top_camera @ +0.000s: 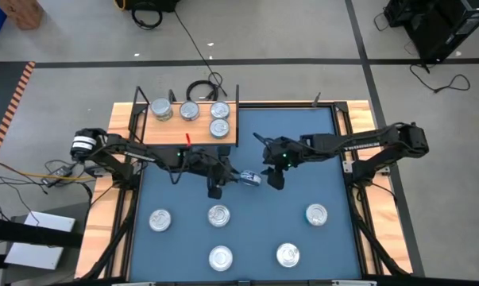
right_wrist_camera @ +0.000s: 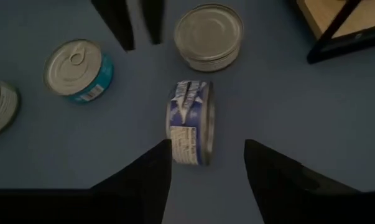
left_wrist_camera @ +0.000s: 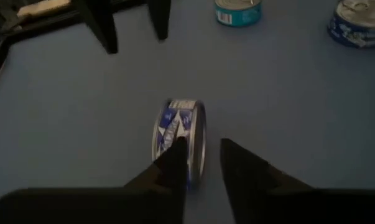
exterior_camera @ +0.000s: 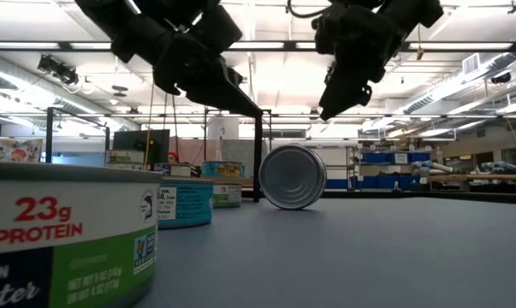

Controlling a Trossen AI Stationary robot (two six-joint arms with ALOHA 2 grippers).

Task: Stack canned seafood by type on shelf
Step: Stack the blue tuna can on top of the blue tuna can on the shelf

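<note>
I have a blue tin [right_wrist_camera: 191, 122] standing on its rim on the mat [top_camera: 303, 246] between my two grippers, flat faces upright, so its axis lies level and it could roll. From the left gripper [left_wrist_camera: 203, 155] it sits just ahead, well below the fingers; those fingers stand parted and hold nothing. The right gripper [right_wrist_camera: 207, 155] hangs over it from the other side, fingers wide and empty — I judge both about equally near (left perhaps a shade closer). Five more tins lie flat on the mat. Farther off, the shelf [top_camera: 148, 133] carries three tins [top_camera: 189, 111] along its back and a fourth in front of the right-hand one. Labels there are too small to read, so I can't sort types from above.
</note>
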